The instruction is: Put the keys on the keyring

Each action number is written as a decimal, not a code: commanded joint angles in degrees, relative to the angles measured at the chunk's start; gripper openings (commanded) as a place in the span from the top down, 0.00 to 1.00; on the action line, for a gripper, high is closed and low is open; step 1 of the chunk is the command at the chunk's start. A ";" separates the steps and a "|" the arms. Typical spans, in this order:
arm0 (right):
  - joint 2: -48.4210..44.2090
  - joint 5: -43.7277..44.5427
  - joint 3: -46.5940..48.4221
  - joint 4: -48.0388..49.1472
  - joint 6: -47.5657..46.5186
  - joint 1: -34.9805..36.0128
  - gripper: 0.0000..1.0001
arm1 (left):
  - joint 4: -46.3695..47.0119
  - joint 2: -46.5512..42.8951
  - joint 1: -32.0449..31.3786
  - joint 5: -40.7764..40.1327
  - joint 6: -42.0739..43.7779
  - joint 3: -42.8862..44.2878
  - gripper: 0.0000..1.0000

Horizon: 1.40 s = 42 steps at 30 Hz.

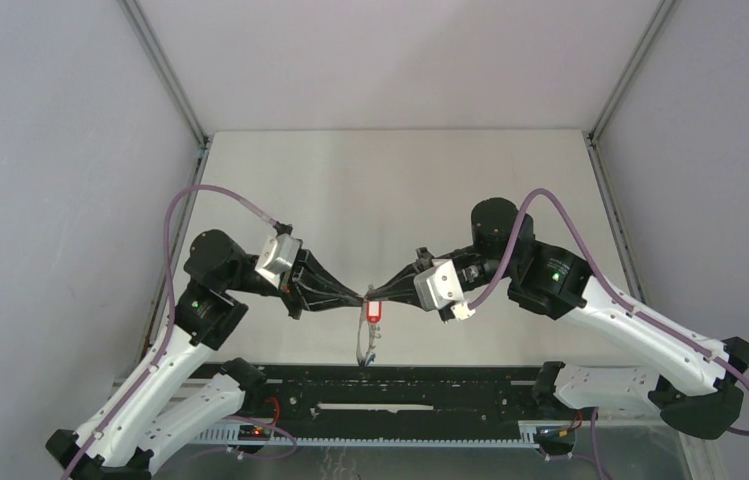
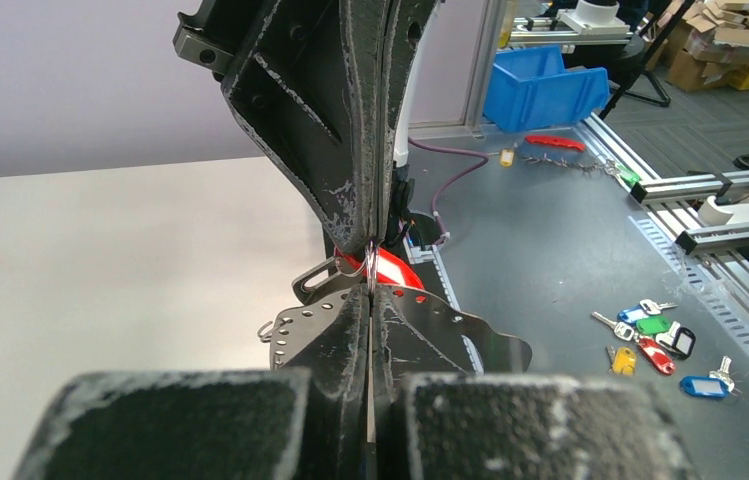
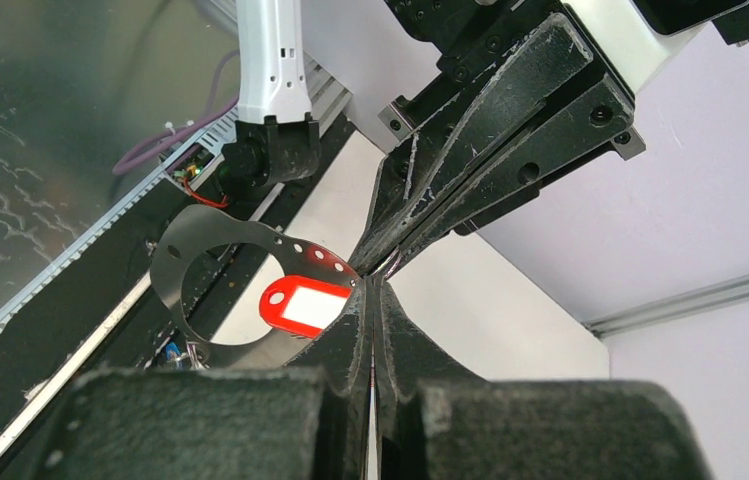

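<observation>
Your left tool and right tool are both pressed together, meeting tip to tip above the white counter. The red plastic key tag and the thin grey metal keyring hang right at that meeting point. Can't tell which tool pinches which.

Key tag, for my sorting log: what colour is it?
Red key tag, white insert; right wrist view.

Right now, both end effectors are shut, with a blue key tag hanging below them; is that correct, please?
Not quite: the key tag is red, as the right wrist view shows. The left end effector and right end effector are shut.
</observation>
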 commanded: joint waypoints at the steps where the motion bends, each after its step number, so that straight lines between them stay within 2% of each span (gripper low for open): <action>1: -1.32 0.52 2.34 -0.08 -0.88 0.60 1.00 | 0.90 -0.70 -0.29 -0.77 0.85 0.91 1.00; 29: -0.43 -0.24 3.44 0.58 -0.53 0.87 1.00 | -0.07 -0.97 -0.36 -0.84 1.36 1.05 1.00; 42: -0.87 0.78 3.75 -3.34 -1.52 0.87 1.00 | -0.51 -1.06 -0.33 -1.11 1.55 1.50 1.00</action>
